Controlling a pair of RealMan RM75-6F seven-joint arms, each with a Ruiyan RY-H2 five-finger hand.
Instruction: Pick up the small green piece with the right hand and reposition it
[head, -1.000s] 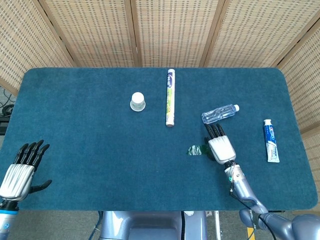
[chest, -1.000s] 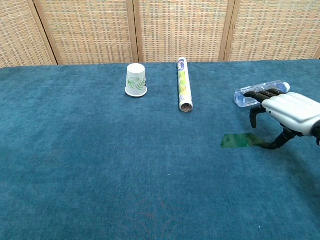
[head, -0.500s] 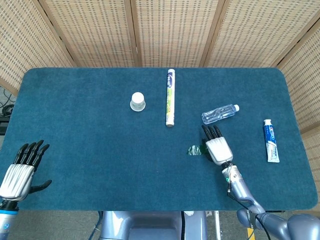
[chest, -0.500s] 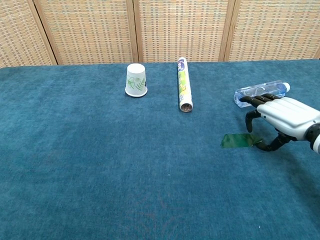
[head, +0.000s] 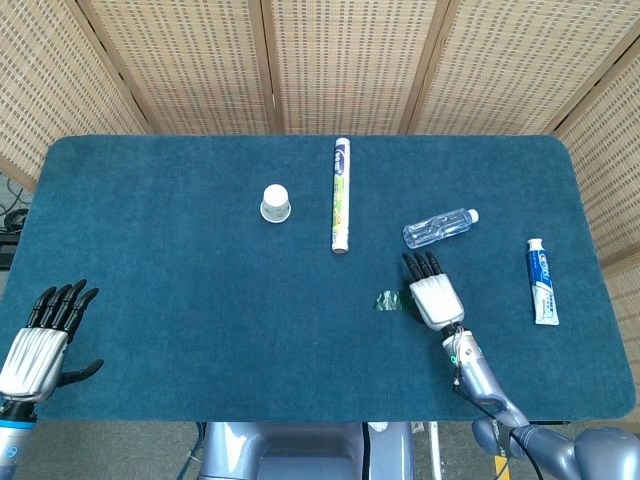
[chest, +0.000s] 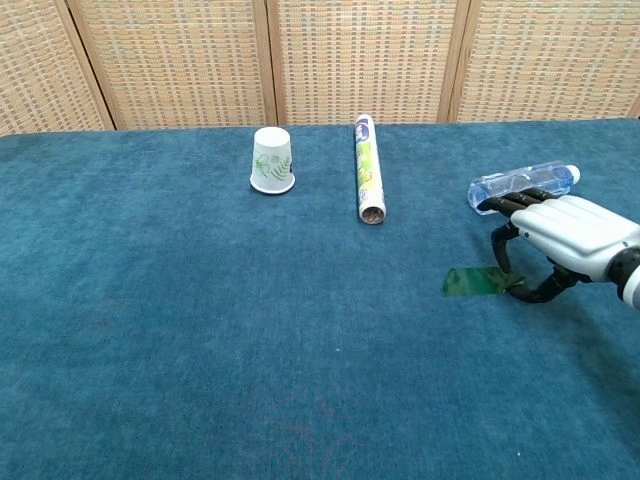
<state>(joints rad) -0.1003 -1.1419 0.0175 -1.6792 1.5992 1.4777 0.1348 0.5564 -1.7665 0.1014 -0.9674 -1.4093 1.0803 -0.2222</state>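
While the left hand (head: 38, 345) idles with fingers spread and nothing in it at the near left corner, open cloth runs past the upturned cup (head: 275, 203) and the long tube (head: 341, 195); the green piece (chest: 472, 282) lies flat right of centre, its right end under the right hand (chest: 560, 238), whose curled fingers touch it, though a firm pinch cannot be confirmed; I'd close on that edge, then lift straight; bare table to its left offers room, the bottle (head: 438, 228) crowds behind.
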